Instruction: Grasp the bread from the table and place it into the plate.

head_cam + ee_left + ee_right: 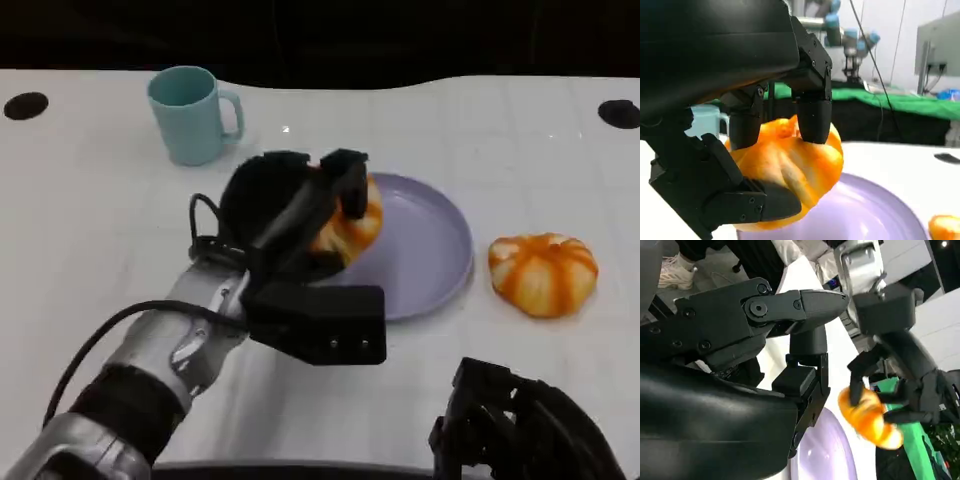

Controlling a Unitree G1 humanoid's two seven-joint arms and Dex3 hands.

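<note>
My left hand [300,205] grips an orange-and-white bread roll [352,228] over the left part of the lavender plate [425,250]. In the left wrist view its fingers [812,112] wrap the roll [790,165] just above the plate [865,215]. A second orange bread roll [542,272] lies on the table to the right of the plate. My right hand [520,425] sits low at the near edge, its fingers [805,305] shut with nothing in them. The right wrist view shows my left hand [900,390] with the held roll [867,417] over the plate [825,455].
A teal mug [192,112] stands at the back left of the white table [100,230]. Two black round spots [25,104] mark the far corners. Beyond the table in the left wrist view stand a green-covered bench [890,100] and another robot arm [850,35].
</note>
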